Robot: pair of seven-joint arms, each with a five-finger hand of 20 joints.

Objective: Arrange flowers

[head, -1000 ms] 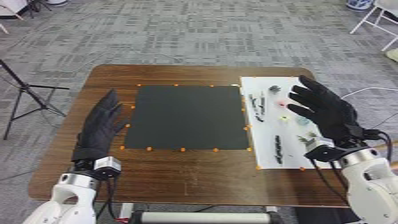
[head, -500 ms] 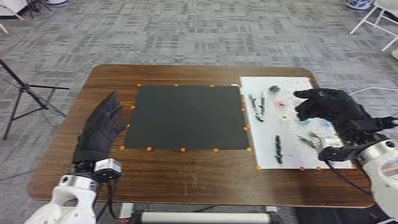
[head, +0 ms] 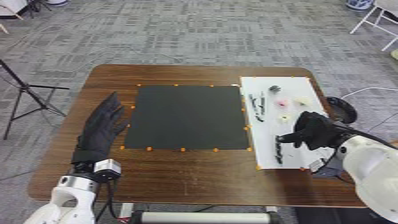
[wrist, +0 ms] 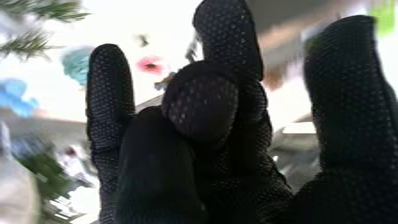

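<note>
Right hand [head: 311, 132], fingers nearly closed over the white sheet [head: 300, 84], pink flower [head: 282, 103] beyond them! Left hand's [head: 99, 122] straight fingers beside the black mat [head: 187, 117], brown desk [head: 191, 185] beneath, grey carpet [head: 222, 30] around.

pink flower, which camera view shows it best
The right wrist view: the pink flower looks larger there, and its darker centre can be made out. The head view shows it small, but fully uncovered on the white sheet, so its place is clear.
</note>
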